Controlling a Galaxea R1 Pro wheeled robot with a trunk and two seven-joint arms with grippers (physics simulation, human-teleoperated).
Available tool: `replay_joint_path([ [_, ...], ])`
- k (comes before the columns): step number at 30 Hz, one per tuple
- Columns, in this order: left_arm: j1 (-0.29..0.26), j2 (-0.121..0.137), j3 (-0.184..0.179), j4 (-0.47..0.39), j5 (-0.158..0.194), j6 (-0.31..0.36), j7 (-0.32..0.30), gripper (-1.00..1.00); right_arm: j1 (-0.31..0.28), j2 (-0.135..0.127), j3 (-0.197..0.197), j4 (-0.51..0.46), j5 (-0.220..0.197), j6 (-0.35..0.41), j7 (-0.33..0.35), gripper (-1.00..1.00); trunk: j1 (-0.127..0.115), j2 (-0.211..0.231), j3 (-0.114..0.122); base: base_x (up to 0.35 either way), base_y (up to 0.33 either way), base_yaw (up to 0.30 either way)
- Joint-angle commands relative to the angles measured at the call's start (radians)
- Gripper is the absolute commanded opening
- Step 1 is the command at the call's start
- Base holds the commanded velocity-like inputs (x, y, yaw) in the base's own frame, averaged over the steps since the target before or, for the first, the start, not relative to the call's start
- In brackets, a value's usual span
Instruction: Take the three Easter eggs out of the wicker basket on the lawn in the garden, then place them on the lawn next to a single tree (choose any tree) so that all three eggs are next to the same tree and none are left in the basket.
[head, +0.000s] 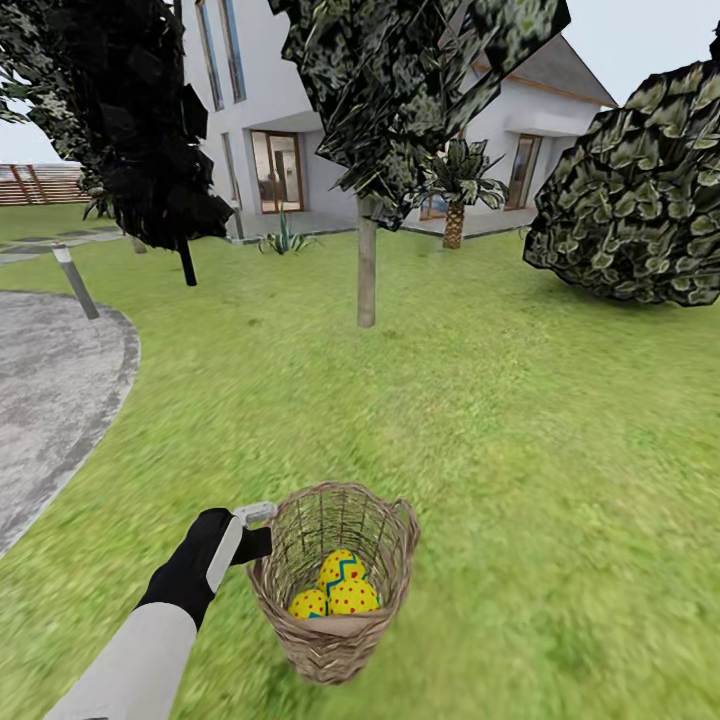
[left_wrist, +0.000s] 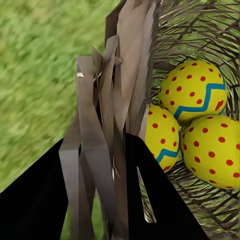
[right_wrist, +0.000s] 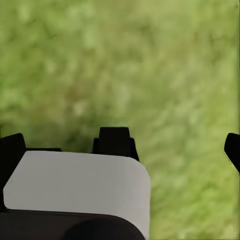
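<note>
The left end effector (head: 262, 530) grips the rim of the wicker basket (head: 335, 640), its black fingers (left_wrist: 155, 200) clamped on either side of the woven wall. Three Easter eggs (head: 340, 587) lie together inside the basket. The basket is held above the lawn (head: 520, 420), well short of the pale-trunked tree (head: 367, 262). The right end effector (right_wrist: 172, 145) hangs over grass, fingers spread wide.

The wicker basket (head: 335, 640), tan and open-woven, is seen held upright above the lawn (head: 520, 430). Three yellow Easter eggs (head: 335, 588) with red dots and blue zigzags are nested inside it. A pale-trunked tree (head: 367, 275) is seen well beyond
</note>
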Motion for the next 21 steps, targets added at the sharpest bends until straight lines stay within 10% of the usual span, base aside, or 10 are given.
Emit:
replay_joint_path([
  [1, -0.001, -0.001, 0.003, -0.001, 0.020, 0.002, 0.009, -1.00, 0.000, -0.001, -0.008, 0.003, 0.008, -0.006, -0.001, 1.00, 0.000, 0.000, -0.001, 0.318, 0.000, 0.000],
  [21, -0.001, -0.001, 0.003, 0.000, 0.020, 0.001, 0.009, -1.00, -0.001, -0.001, -0.008, 0.004, 0.008, -0.006, -0.001, 1.00, 0.000, 0.000, -0.001, 0.318, 0.000, 0.000],
])
